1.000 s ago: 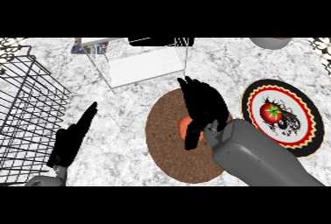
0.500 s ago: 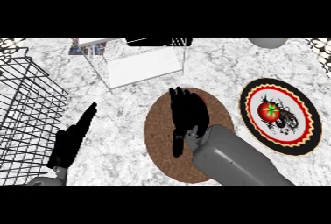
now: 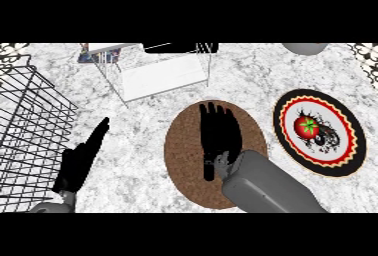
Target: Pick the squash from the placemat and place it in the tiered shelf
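Note:
A round brown placemat [image 3: 184, 150] lies at the counter's middle. My right hand [image 3: 219, 132] is stretched flat over it, fingers straight and pointing away from me, so it is open. No squash shows; the hand covers the spot on the mat where it lay. The tiered shelf [image 3: 162, 75], a white wire frame with a pale board, stands just beyond the mat at the back. My left hand [image 3: 80, 160] rests open at the lower left, fingers straight, holding nothing.
A black wire basket [image 3: 29, 130] fills the left edge beside my left hand. At the right lies a patterned plate [image 3: 341, 159] with a red tomato [image 3: 307, 126] on it. A grey bowl [image 3: 304, 48] sits at the back right.
My right hand has slid left and slightly back over the placemat and flattened. The orange squash that showed beneath it one second ago is now hidden. The left hand has not moved.

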Available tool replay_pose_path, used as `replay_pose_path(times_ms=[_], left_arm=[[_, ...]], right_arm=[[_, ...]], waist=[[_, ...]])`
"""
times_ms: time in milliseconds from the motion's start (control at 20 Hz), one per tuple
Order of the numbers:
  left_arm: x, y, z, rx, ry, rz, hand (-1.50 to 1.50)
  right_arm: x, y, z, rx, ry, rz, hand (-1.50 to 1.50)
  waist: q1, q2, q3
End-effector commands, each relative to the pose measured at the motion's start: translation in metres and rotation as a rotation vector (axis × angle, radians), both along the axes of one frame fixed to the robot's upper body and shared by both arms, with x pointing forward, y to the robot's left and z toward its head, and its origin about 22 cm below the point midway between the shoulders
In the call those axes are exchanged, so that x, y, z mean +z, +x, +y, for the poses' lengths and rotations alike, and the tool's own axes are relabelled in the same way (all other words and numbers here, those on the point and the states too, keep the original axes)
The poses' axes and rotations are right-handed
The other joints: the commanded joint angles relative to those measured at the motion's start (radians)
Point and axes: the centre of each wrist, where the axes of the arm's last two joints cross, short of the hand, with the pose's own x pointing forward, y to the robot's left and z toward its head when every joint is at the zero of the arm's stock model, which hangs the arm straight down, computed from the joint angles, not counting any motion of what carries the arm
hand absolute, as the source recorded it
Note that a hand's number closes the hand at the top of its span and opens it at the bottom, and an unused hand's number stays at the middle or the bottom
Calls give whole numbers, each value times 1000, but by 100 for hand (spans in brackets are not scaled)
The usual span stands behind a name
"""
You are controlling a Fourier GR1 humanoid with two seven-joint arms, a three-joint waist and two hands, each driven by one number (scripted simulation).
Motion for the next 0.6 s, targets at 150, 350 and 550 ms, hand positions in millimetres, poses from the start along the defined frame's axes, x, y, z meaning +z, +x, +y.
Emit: replay_pose_path(times_ms=[150,350,550], left_arm=[[-8,-10,-13,3,-1,29,0],[-4,-2,-16,4,-14,20,0],[3,7,-12,7,-1,35,0]], right_arm=[[-6,-10,3,-89,-124,56,-150],[-14,9,-7,-99,-141,54,-150],[-35,15,2,-96,-162,58,-150]], waist=[[-1,1,-3],[0,3,-3],[5,5,-3]])
